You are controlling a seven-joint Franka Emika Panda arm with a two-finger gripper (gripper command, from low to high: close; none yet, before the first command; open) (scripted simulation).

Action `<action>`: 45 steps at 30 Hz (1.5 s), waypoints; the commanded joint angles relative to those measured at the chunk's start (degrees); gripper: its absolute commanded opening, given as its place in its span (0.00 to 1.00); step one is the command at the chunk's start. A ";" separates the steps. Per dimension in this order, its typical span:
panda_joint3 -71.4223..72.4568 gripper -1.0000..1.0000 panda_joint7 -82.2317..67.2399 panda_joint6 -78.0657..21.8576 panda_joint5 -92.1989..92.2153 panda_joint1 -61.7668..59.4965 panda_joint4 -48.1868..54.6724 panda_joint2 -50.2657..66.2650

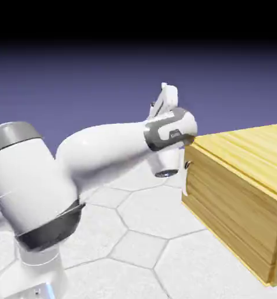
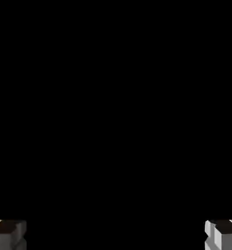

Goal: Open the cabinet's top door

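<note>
The cabinet [image 1: 251, 146] is a light-yellow plank box at the exterior view's right. Its top door [image 1: 222, 184] is the wide front panel, with a small silvery handle [image 1: 188, 165] at its left end. My white arm reaches across to that left upper corner, and the wrist [image 1: 169, 131] sits right by the handle, hiding the fingers in this view. The hand view is black except for the two grey fingertips [image 2: 8, 234] at its bottom corners. They stand far apart, so the gripper [image 2: 116, 235] is open with nothing visible between them. Whether a finger touches the handle I cannot tell.
The cabinet stands on a pale floor [image 1: 135, 233] with a hexagon pattern. My arm's thick base link [image 1: 30, 187] fills the exterior view's lower left.
</note>
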 commanded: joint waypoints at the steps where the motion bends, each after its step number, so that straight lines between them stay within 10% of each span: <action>1: -1.74 1.00 -1.03 -1.26 2.50 1.90 0.32 -0.79; 24: -41.36 1.00 -24.37 -29.95 59.26 45.05 7.58 -18.75; 30: -39.81 1.00 -23.64 -23.93 60.89 47.67 16.18 -19.22; 31: -39.81 0.00 -23.64 -23.93 60.89 47.67 16.18 -19.22; 45: -44.39 0.00 -7.62 -13.27 47.81 30.23 -9.16 1.51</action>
